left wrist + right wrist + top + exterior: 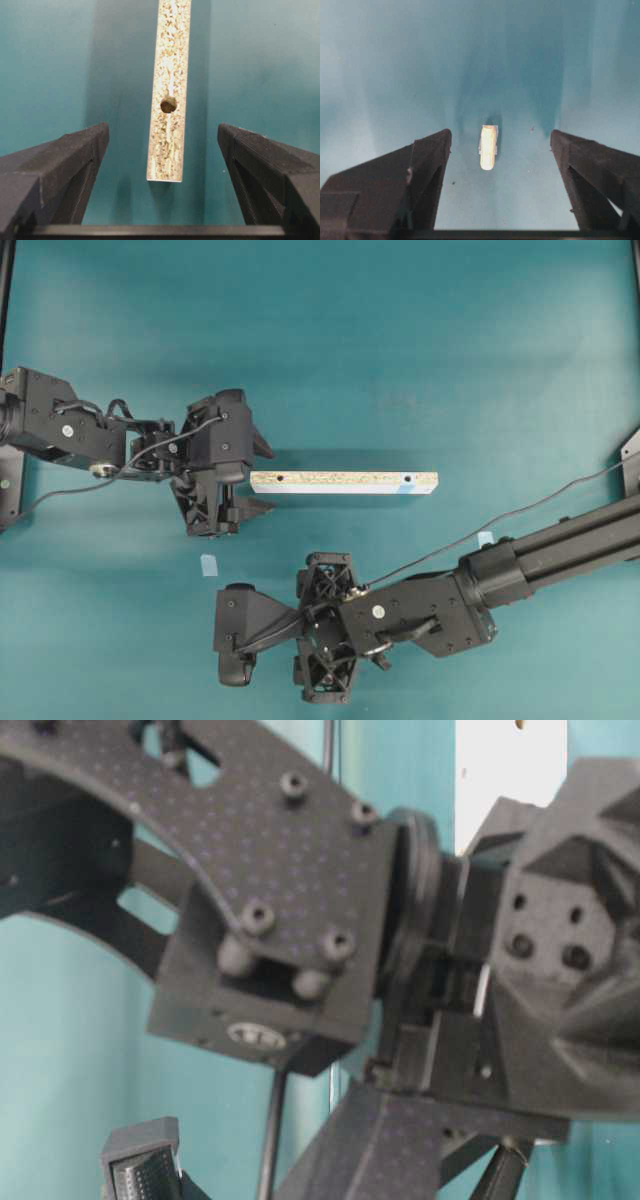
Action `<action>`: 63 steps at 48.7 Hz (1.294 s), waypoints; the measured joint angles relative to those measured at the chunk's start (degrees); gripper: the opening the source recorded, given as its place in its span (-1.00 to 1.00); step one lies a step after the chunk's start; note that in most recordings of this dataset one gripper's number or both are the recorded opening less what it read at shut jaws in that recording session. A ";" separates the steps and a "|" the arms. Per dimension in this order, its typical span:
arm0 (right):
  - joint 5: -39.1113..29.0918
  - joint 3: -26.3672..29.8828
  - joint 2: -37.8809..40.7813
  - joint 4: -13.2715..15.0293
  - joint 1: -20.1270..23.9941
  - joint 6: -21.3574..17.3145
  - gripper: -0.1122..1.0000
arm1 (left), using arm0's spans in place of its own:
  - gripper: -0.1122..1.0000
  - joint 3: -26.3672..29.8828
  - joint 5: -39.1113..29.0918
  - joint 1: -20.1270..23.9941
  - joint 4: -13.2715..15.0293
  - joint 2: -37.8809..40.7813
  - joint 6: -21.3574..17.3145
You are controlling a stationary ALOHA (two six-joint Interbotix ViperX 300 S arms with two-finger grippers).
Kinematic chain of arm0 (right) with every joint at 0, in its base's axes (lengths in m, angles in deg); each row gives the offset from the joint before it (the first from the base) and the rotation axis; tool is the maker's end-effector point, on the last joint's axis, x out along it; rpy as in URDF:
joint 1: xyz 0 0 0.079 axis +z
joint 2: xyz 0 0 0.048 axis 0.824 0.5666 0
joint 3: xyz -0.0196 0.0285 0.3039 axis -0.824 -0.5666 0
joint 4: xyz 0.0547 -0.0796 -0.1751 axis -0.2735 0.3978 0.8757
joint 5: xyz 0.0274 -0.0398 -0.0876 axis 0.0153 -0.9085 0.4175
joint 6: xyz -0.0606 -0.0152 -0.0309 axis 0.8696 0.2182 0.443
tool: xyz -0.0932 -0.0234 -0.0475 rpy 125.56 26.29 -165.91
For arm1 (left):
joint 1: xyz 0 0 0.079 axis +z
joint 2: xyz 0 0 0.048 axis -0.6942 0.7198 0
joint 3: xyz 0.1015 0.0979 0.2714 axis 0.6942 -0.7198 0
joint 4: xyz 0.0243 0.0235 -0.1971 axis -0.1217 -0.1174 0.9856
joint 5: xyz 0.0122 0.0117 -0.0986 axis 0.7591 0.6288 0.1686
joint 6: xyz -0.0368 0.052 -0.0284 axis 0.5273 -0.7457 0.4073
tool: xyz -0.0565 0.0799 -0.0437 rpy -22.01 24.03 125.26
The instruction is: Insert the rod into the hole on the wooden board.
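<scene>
Standing on its long edge on the teal desk (400, 360), the wooden board (343, 482), its near end between the wide-spread, empty jaws of the left gripper (162, 150), touching neither. Resting loose on the desk, the rod (488, 147), between the released jaws of the right gripper (500, 150). Near the board's right end, the hole (408, 480) beside a blue mark.
</scene>
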 measured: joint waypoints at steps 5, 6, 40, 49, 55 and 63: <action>0.00 0.09 0.00 -0.09 0.00 0.00 0.70 | 0.99 0.00 0.00 -0.09 0.00 0.00 0.00; 0.00 0.00 0.00 -0.09 0.00 0.00 0.69 | 0.99 0.00 0.00 -0.09 0.00 0.00 0.00; 1.23 0.00 0.62 -0.09 0.09 -0.26 0.32 | 0.99 0.00 0.00 -0.44 0.00 0.00 0.00; 1.05 0.09 0.70 0.00 0.44 -0.18 0.01 | 0.99 0.00 0.00 -0.44 0.00 0.00 0.00; 0.97 0.00 0.70 -0.09 0.62 -0.35 -0.23 | 0.99 0.00 -0.09 -0.44 0.00 -0.09 0.00; 0.97 0.09 0.70 0.00 0.62 -0.79 -0.24 | 0.99 0.00 0.00 -0.44 0.00 0.00 0.00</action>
